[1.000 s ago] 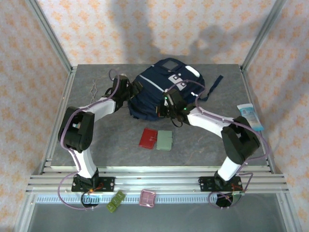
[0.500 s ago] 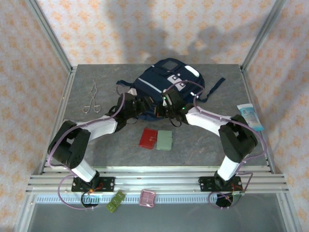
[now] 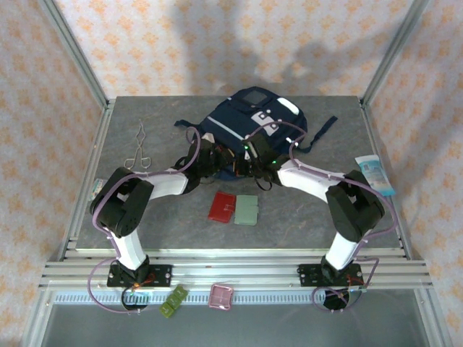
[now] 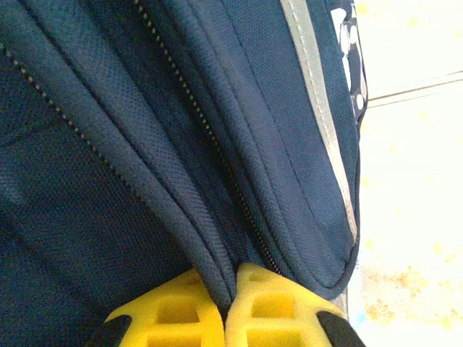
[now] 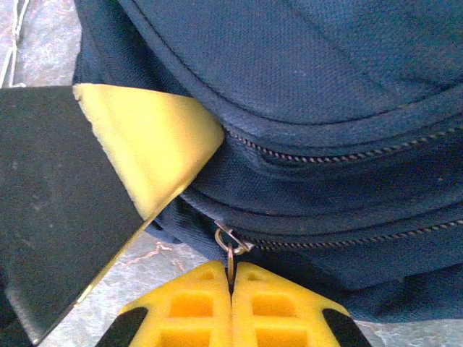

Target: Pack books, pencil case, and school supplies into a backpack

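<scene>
The navy backpack [image 3: 249,123] lies at the back middle of the table. At its near edge my left gripper [image 3: 215,163] is shut on a fold of backpack fabric beside a zipper line [image 4: 226,280]. Just to its right my right gripper [image 3: 244,168] is shut on the metal zipper pull [image 5: 230,247], its yellow jaws [image 5: 231,273] pressed together around the ring. A red square book [image 3: 222,207] and a pale green book [image 3: 247,210] lie side by side on the table in front of both grippers. The pencil case is out of view.
A thin metal scissor-like tool [image 3: 136,148] lies at the back left. A light-blue packet [image 3: 375,176] rests by the right edge. Small green [image 3: 174,300] and pink [image 3: 221,296] trays sit on the front rail. The backpack's dark strap [image 3: 322,130] trails to the right.
My left gripper came from the backpack's left side round to its near edge and closed on the fabric. The right gripper has stayed shut on the zipper pull.
</scene>
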{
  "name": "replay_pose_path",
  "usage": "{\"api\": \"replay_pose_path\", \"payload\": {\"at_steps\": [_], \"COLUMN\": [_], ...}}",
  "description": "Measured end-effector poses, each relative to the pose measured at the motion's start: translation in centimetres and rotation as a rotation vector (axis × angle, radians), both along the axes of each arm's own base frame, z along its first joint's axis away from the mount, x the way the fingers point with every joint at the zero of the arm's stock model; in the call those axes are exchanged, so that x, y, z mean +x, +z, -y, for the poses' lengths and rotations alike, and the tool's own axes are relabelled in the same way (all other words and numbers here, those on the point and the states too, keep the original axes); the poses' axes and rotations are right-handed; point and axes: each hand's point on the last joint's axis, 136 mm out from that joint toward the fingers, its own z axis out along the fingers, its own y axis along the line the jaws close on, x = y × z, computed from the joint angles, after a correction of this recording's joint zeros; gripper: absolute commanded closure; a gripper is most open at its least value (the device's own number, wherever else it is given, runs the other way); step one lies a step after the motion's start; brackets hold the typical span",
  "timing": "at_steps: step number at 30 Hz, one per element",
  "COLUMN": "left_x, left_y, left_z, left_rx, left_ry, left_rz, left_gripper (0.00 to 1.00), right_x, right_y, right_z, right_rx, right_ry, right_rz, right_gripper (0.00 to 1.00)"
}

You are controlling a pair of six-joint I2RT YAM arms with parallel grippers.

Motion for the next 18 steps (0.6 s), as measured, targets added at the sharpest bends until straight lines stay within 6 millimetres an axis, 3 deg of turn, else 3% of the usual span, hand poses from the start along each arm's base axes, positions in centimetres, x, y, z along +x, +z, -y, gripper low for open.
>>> {"api": "replay_pose_path", "payload": {"at_steps": [5,8,18], "left_x": [0.0,-0.1,-0.4], "left_y": [0.0,-0.2,0.3], "left_z": [-0.2,-0.5,-1.7], "left_rx": [-0.003,-0.008,-0.024], "left_ry": [-0.001,-0.005,-0.002], "left_rz": [-0.003,-0.007,-0.002], "left_gripper": [1.0,1.0,1.0], "right_x": [0.4,0.8,5.5], "right_y": [-0.3,-0.6,-0.3], "right_z": [0.8,2.5,10.8], "right_rx": [-0.025,-0.037,-0.13], "right_ry": [-0.008,-0.036,-0.277], "right_rz": [0.008,0.0,0.034], "right_gripper": [1.0,1.0,1.0]}}
